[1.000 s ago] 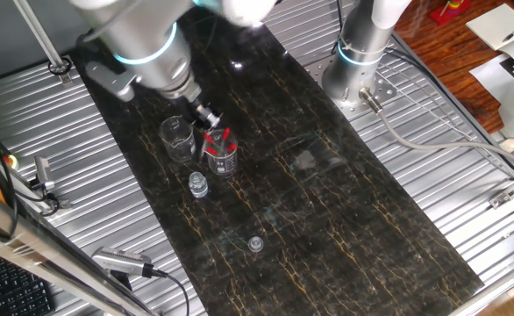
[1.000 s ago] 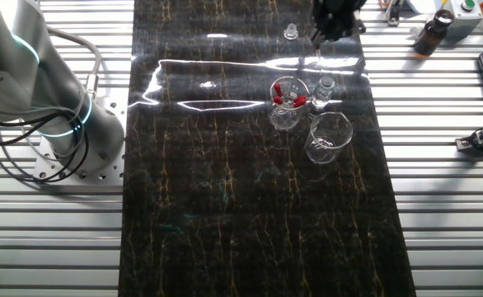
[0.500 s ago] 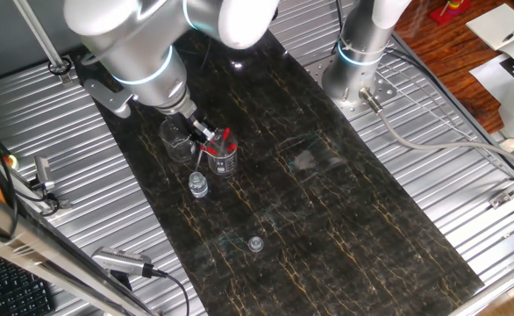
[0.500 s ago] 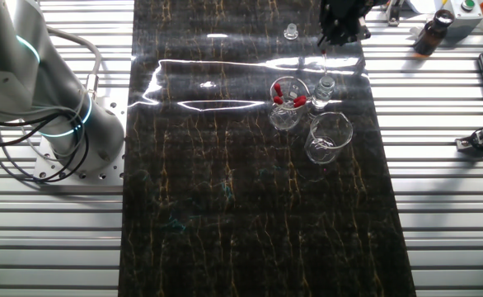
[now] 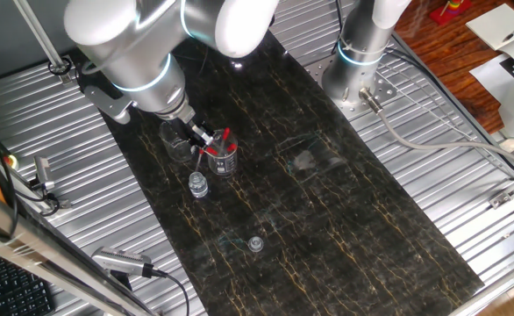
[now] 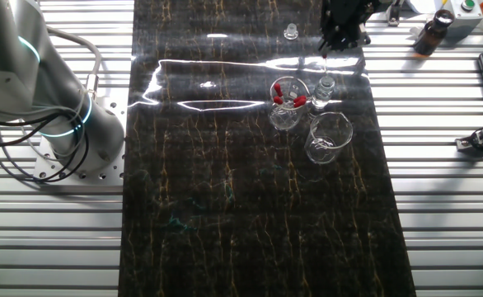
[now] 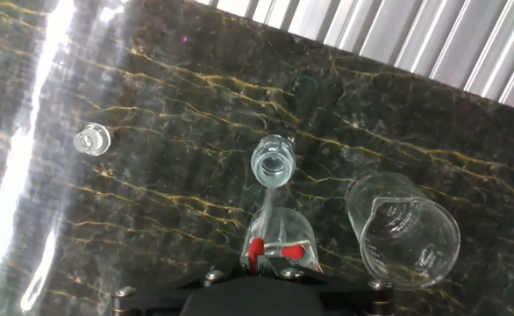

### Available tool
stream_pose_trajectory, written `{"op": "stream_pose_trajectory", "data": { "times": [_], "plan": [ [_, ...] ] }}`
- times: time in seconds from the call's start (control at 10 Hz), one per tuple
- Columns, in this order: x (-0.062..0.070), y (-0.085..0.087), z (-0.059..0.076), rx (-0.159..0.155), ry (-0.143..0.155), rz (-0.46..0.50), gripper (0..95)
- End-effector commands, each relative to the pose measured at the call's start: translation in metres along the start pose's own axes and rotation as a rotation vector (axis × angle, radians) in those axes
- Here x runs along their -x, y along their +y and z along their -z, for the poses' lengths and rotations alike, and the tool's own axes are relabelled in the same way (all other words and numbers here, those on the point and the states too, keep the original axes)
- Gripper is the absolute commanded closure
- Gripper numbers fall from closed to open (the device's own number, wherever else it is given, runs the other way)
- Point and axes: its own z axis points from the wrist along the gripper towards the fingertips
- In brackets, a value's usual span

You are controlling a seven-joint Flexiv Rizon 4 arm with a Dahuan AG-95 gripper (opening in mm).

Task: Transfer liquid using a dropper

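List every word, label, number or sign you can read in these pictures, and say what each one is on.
None can be read.
The brown bottle at the table's edge has a label too small to read.
The empty beaker shows no legible scale marks.
The papers beyond the table are too blurred to read.

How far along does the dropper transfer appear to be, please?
Done: the vial is uncapped, its cap lying apart, and the end effector holds the dropper. In hand: its tip hangs above the vial mouth. Left: probably drawing liquid and releasing it into the empty beaker.
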Motion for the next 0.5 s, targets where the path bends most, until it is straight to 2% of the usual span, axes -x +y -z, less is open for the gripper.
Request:
{"op": "stream_pose_trajectory", "data": {
  "times": [0.1,0.5],
  "plan": [
    [0.002,0.0,-0.004,0.0,0.002,0.0,95.0],
    [0.009,-0.001,-0.023,-0.003,-0.001,0.002,95.0]
  ]
}}
